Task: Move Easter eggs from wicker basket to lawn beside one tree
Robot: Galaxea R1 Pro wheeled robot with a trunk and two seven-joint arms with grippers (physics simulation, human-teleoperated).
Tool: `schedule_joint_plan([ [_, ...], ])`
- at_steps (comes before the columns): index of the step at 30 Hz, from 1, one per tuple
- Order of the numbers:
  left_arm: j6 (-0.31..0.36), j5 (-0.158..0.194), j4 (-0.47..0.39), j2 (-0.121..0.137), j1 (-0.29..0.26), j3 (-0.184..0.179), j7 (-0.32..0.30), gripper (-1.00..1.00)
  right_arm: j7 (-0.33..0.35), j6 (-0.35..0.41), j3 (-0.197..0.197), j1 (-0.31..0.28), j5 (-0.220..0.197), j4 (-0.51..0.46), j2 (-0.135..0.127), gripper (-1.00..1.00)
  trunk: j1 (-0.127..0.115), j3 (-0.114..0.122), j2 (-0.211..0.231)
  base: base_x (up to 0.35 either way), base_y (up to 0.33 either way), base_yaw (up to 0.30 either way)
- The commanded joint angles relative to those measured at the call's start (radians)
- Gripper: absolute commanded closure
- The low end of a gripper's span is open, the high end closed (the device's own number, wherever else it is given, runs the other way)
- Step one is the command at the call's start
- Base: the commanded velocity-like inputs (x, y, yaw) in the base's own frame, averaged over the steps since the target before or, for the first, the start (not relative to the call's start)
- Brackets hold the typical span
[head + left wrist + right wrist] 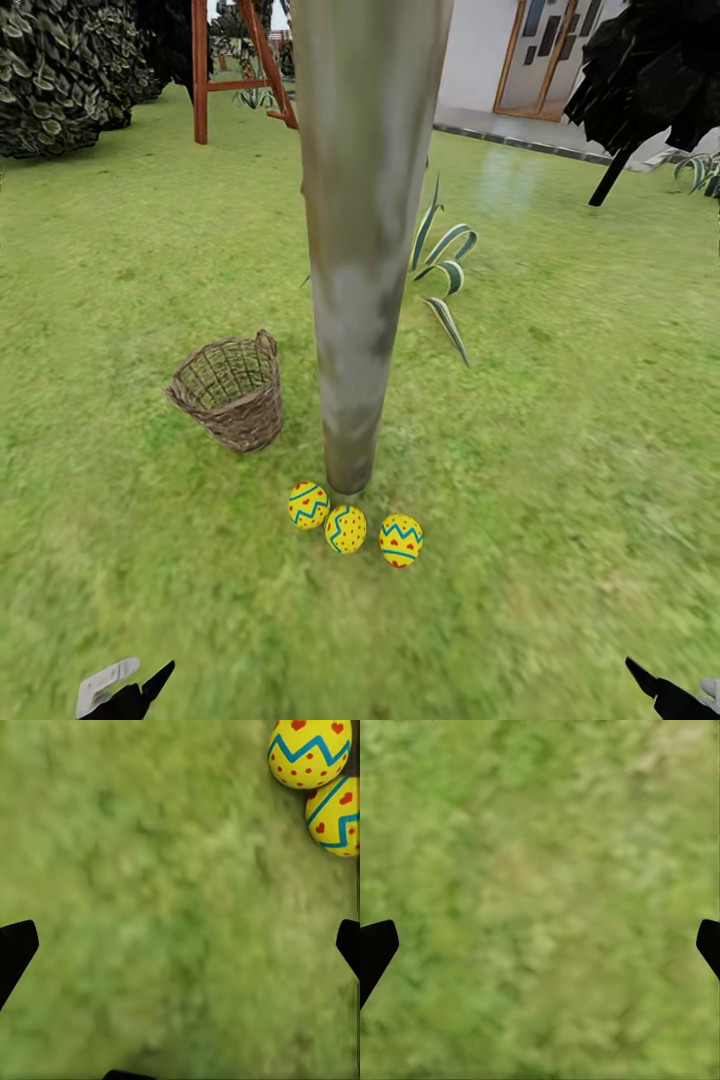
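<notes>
My left hand point(180, 945) hangs low at my near left, fingers spread wide and holding nothing. My right hand point(540, 945) sits at my near right (just as low), its fingers equally wide apart, also holding nothing.

A striped agave-like plant point(445, 275) with green and cream leaves grows just right of the middle of the scene. Far left stands a dark, dense leafy shrub point(65, 70), and beside it a red-brown wooden frame point(235, 65). Far right, a dark-leaved tree with a thin leaning trunk point(640, 80) stands before a white house wall with a wood-framed glazed door point(545, 55).
</notes>
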Motion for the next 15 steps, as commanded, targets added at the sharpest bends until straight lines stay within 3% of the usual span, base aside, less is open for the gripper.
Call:
schedule_joint_plan([
  [1, -0.003, -0.001, 0.002, 0.000, -0.001, 0.003, -0.004, -1.00, 0.006, -0.004, 0.009, -0.001, -0.007, 0.004, 0.000, -1.00, -0.004, 0.004, 0.007, 0.000, 0.000, 0.000],
  [15, -0.003, -0.001, 0.002, 0.000, 0.000, 0.004, -0.004, -1.00, 0.008, -0.005, 0.009, -0.001, -0.007, 0.003, 0.000, -1.00, -0.004, 0.027, 0.007, 0.000, 0.000, 0.000],
])
